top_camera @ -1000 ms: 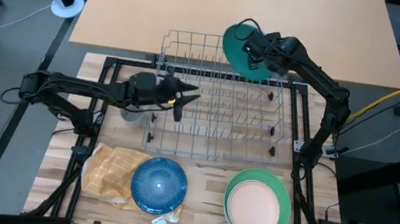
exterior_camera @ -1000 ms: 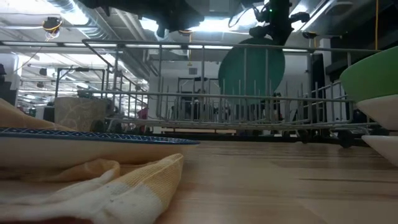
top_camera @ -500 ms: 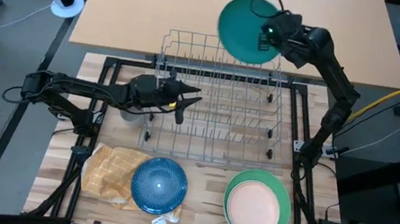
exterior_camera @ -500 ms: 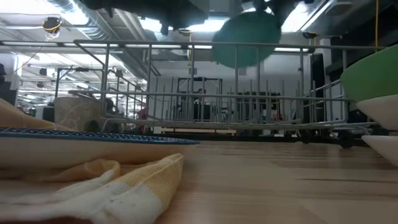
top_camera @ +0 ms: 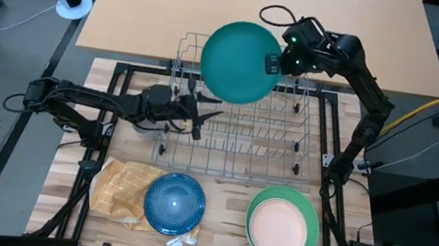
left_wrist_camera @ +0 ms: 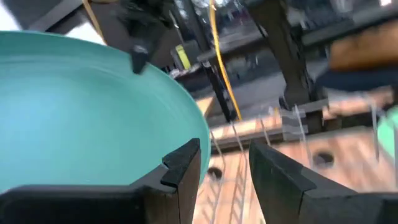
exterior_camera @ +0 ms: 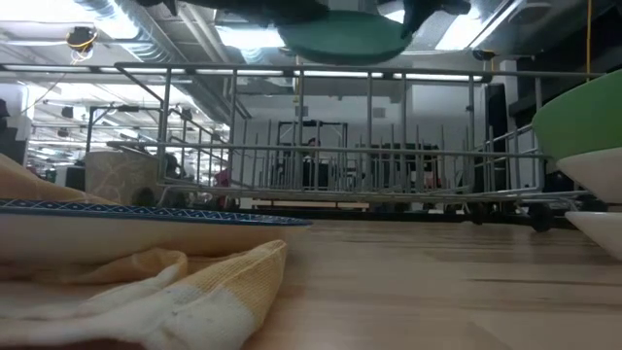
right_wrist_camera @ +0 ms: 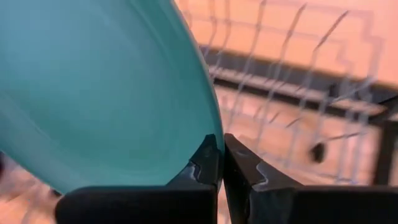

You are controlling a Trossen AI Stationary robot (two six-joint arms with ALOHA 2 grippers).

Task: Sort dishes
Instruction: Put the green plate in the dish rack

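A large teal plate [top_camera: 236, 61] hangs in the air over the far left part of the grey wire rack [top_camera: 239, 134]. It lies nearly level and shows edge-on at the top of the low view [exterior_camera: 345, 39]. My right gripper [top_camera: 273, 62] is shut on the plate's right rim. My left gripper [top_camera: 203, 117] is open and hovers over the rack's left side, just near of the plate and lower; the plate [left_wrist_camera: 81, 112] fills the left half of its wrist view. A small grey mug [exterior_camera: 121, 175] stands left of the rack. My right gripper pinches the teal plate's rim [right_wrist_camera: 208, 134] between its two fingers, on the side toward the table's right. The fingers reach in steeply downward from the right. The plate is lifted clear of the rack and stretches away from the fingers toward the left, nearly flat.
A blue plate [top_camera: 174, 203] rests on a yellow-orange checked cloth [top_camera: 122, 187] at the near left. A green bowl [top_camera: 304, 204] holding a peach plate [top_camera: 277, 227] sits at the near right. The bare tan tabletop [top_camera: 149, 12] lies beyond the rack.
My right gripper has raised the teal plate from the rack's far right corner and carried it toward the table's left. The plate has tipped from standing on edge to lying nearly flat. My left gripper has stayed over the rack's left side.
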